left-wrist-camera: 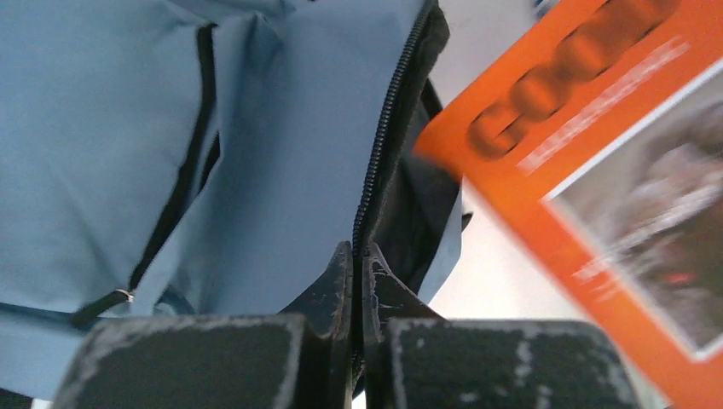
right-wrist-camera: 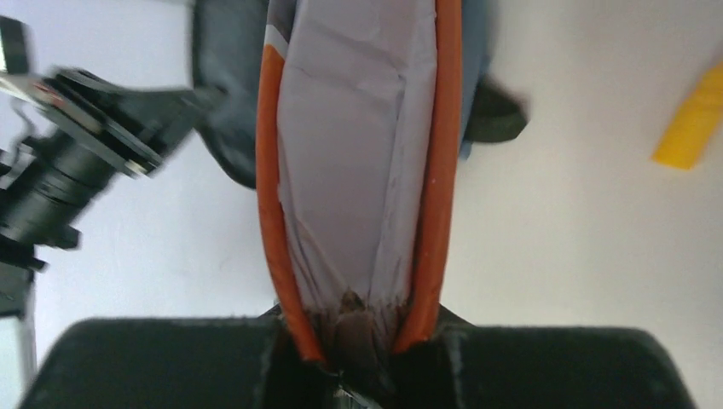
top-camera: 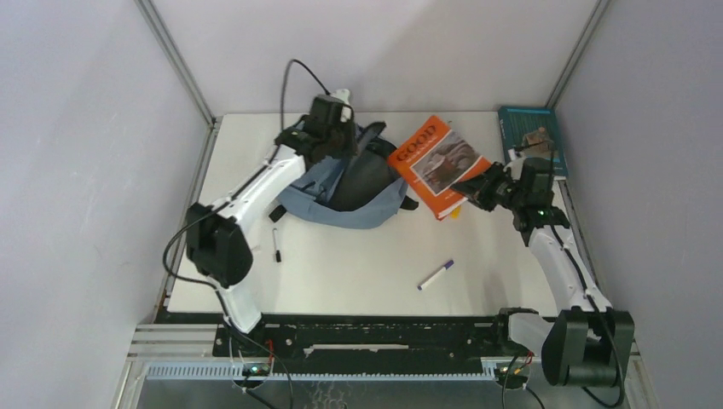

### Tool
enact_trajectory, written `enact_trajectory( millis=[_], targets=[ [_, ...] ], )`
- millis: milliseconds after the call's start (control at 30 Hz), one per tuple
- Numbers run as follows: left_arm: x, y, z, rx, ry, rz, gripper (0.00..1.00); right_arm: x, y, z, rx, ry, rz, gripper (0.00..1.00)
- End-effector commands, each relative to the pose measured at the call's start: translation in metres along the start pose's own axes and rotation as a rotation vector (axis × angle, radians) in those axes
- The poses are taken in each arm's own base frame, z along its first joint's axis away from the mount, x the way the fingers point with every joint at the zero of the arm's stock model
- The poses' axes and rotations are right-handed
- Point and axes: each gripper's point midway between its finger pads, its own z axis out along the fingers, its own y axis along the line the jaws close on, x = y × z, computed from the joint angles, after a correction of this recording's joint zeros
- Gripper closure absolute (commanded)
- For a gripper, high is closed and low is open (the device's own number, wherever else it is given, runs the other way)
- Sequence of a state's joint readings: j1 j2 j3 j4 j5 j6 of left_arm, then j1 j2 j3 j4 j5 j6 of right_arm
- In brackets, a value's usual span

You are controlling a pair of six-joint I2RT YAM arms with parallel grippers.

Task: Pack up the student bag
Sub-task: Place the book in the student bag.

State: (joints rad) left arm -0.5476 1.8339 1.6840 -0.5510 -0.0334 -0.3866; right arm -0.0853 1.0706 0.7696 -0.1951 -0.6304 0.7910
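I see the student bag [top-camera: 345, 183] lying on the desk [top-camera: 358, 281], its dark mouth gaping toward the orange book [top-camera: 439, 164]. My left gripper [left-wrist-camera: 358, 256] sits at the bag's far edge, pinched tight on the fabric along the black zipper [left-wrist-camera: 384, 128]. My right gripper [right-wrist-camera: 358, 341] is to the right of the bag, clamped across the book's covers with the pages showing between them, holding it tilted with one corner at the bag's opening. A purple marker [top-camera: 436, 275] lies nearer than the bag, off to its right. A black pen [top-camera: 276, 245] lies near its left side.
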Motion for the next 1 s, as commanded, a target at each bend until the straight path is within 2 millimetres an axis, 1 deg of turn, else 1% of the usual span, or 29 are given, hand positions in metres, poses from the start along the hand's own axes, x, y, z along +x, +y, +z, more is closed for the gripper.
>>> enact_trajectory(
  millis=[0, 33, 100, 167, 200, 267, 400, 433, 467, 533, 633, 700, 833, 867, 933, 967],
  targets=[
    [-0.059, -0.006, -0.057, 0.115, -0.162, -0.082, 1.0, 0.015, 0.045, 0.011, -0.138, 0.103, -0.057, 1.0],
    [-0.064, -0.006, -0.061, 0.132, -0.175, -0.094, 1.0, 0.023, 0.047, 0.016, -0.14, 0.127, -0.056, 1.0],
    [-0.072, -0.007, -0.07, 0.173, -0.201, -0.106, 1.0, 0.032, 0.05, 0.023, -0.148, 0.154, -0.055, 1.0],
    [-0.079, -0.011, -0.077, 0.202, -0.22, -0.097, 1.0, 0.04, 0.059, 0.031, -0.18, 0.18, -0.055, 1.0],
    [-0.08, -0.012, -0.08, 0.214, -0.225, -0.086, 1.0, 0.046, 0.064, 0.035, -0.196, 0.204, -0.047, 1.0],
    [-0.082, -0.017, -0.083, 0.239, -0.227, -0.069, 1.0, 0.054, 0.072, 0.046, -0.226, 0.235, -0.02, 1.0],
    [-0.082, -0.023, -0.086, 0.277, -0.221, -0.049, 1.0, 0.074, 0.078, 0.074, -0.242, 0.291, 0.046, 1.0],
    [-0.081, -0.024, -0.086, 0.288, -0.217, -0.047, 1.0, 0.08, 0.077, 0.082, -0.227, 0.301, 0.059, 1.0],
    [-0.081, -0.026, -0.088, 0.295, -0.222, -0.046, 1.0, 0.086, 0.073, 0.094, -0.197, 0.32, 0.075, 1.0],
    [-0.081, -0.028, -0.089, 0.312, -0.224, -0.042, 1.0, 0.095, 0.074, 0.11, -0.177, 0.35, 0.083, 1.0],
    [-0.077, -0.034, -0.091, 0.351, -0.215, -0.018, 1.0, 0.102, 0.083, 0.131, -0.2, 0.382, 0.092, 1.0],
    [-0.073, -0.036, -0.092, 0.374, -0.203, 0.001, 1.0, 0.105, 0.092, 0.144, -0.225, 0.403, 0.077, 1.0],
    [-0.066, -0.045, -0.094, 0.436, -0.175, 0.031, 1.0, 0.105, 0.096, 0.175, -0.239, 0.41, 0.081, 1.0],
    [-0.065, -0.049, -0.095, 0.457, -0.172, 0.033, 1.0, 0.106, 0.091, 0.194, -0.23, 0.415, 0.097, 1.0],
    [-0.067, -0.051, -0.097, 0.467, -0.176, 0.036, 1.0, 0.107, 0.089, 0.21, -0.211, 0.43, 0.116, 1.0],
    [-0.068, -0.051, -0.097, 0.47, -0.179, 0.039, 1.0, 0.105, 0.095, 0.217, -0.225, 0.429, 0.117, 1.0]
  ],
)
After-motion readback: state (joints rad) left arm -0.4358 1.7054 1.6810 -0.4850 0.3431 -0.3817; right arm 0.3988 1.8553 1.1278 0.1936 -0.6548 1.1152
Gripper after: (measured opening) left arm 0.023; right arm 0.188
